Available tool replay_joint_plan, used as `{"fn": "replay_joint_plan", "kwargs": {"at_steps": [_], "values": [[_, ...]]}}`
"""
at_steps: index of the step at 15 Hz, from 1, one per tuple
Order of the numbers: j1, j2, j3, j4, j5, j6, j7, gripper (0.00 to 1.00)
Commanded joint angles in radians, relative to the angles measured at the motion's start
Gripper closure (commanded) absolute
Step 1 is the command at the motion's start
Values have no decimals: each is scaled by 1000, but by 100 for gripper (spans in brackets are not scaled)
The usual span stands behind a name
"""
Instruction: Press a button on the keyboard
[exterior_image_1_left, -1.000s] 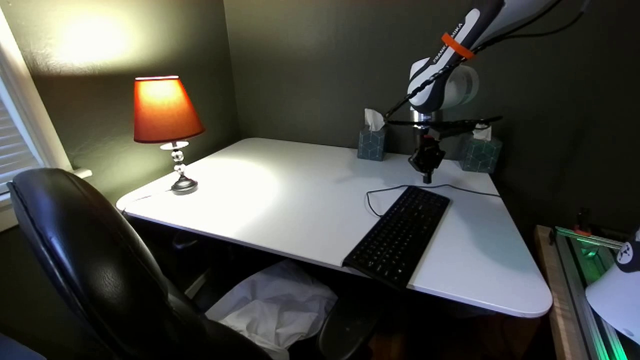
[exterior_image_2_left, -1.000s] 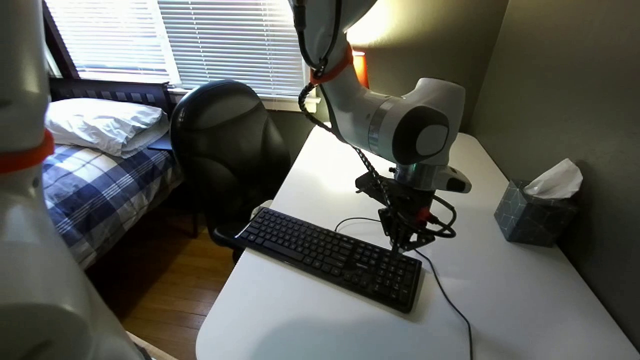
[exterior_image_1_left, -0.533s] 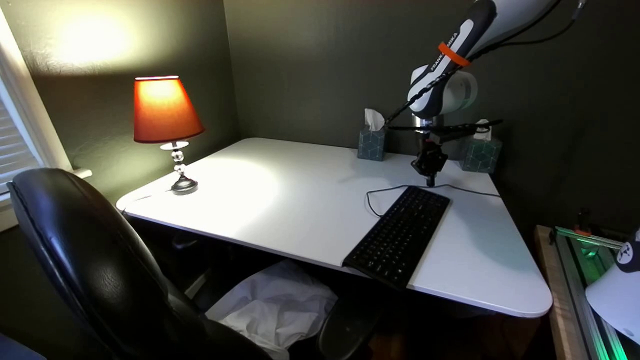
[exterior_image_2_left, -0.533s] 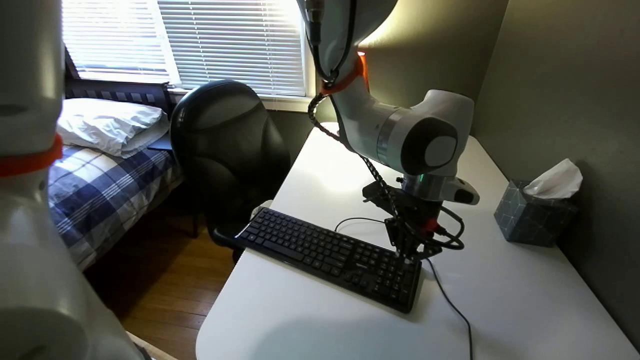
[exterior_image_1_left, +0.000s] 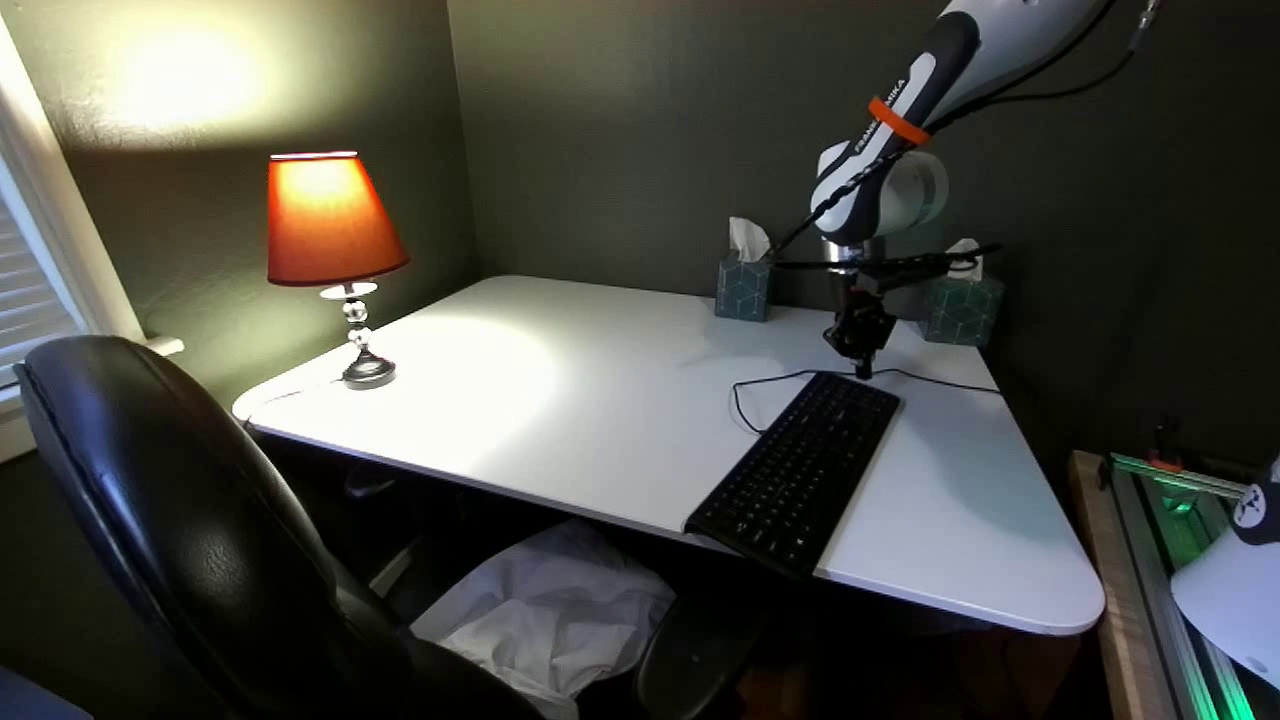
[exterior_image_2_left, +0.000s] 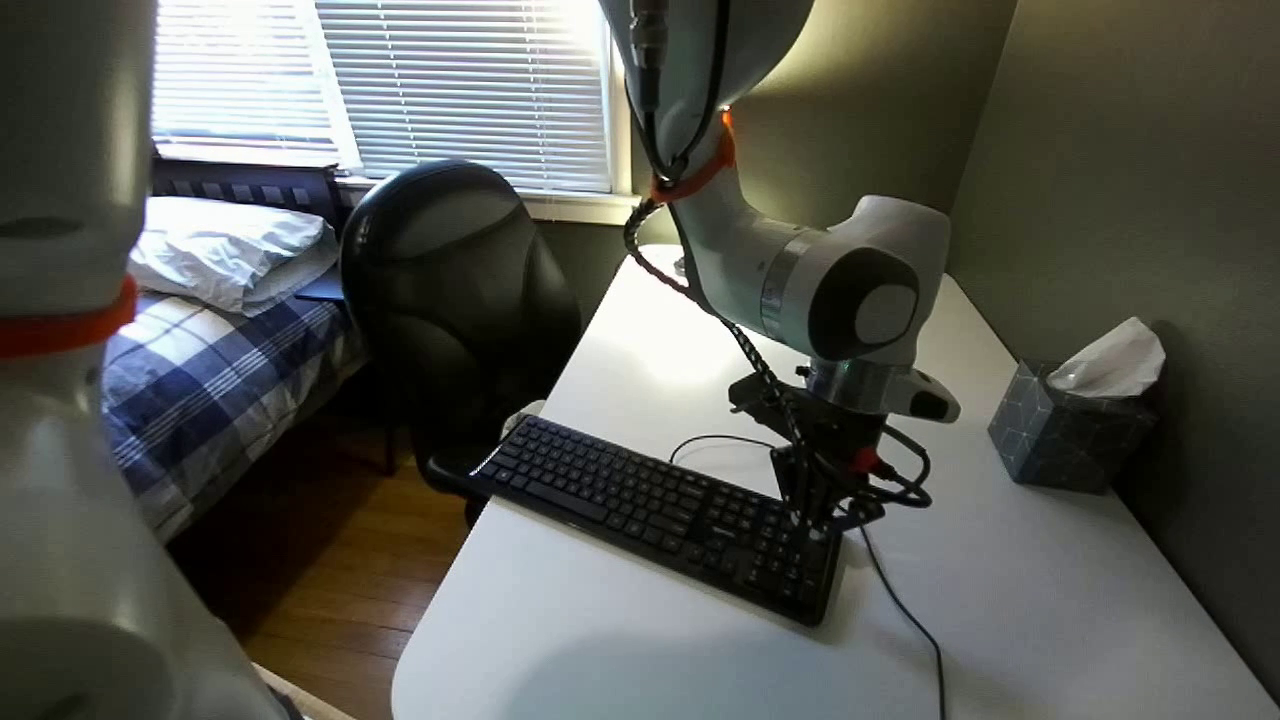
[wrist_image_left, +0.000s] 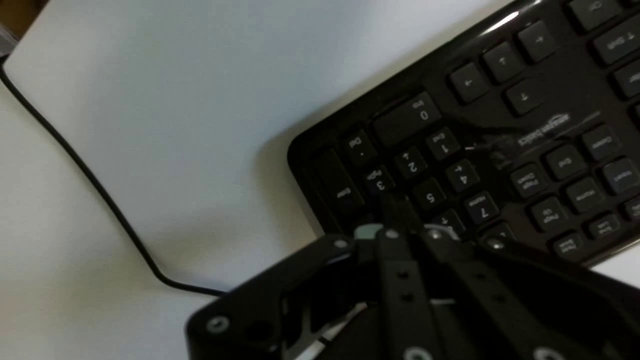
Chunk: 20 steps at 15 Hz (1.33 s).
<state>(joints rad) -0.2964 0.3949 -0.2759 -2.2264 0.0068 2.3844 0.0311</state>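
Black keyboard overhangs edge of desk | gripper clenched, empty, above number pad | judged: aligning; next: short downward press

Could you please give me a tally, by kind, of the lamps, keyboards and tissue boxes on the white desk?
Lamp: 1
Keyboard: 1
Tissue boxes: 2
Total: 4

In exterior view: olive walls, lit lamp upper left, white desk centre. In exterior view: window blinds upper left, plaid bed left, wood floor lower left.
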Motion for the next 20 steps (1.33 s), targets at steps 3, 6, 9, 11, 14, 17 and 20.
{"fn": "replay_joint_plan", "kwargs": {"at_steps": [3, 6, 9, 11, 14, 17, 20], "values": [[-8, 29, 6, 37, 11, -55, -6, 100], [-8, 36, 8, 51, 11, -74, -6, 100], [-9, 44, 11, 64, 14, -90, -11, 100], [-9, 50, 14, 72, 14, -104, -12, 100], [-9, 59, 17, 85, 13, -116, -11, 100], [-9, 70, 18, 96, 13, -124, -10, 100], [-8, 80, 20, 107, 12, -135, -9, 100]]}}
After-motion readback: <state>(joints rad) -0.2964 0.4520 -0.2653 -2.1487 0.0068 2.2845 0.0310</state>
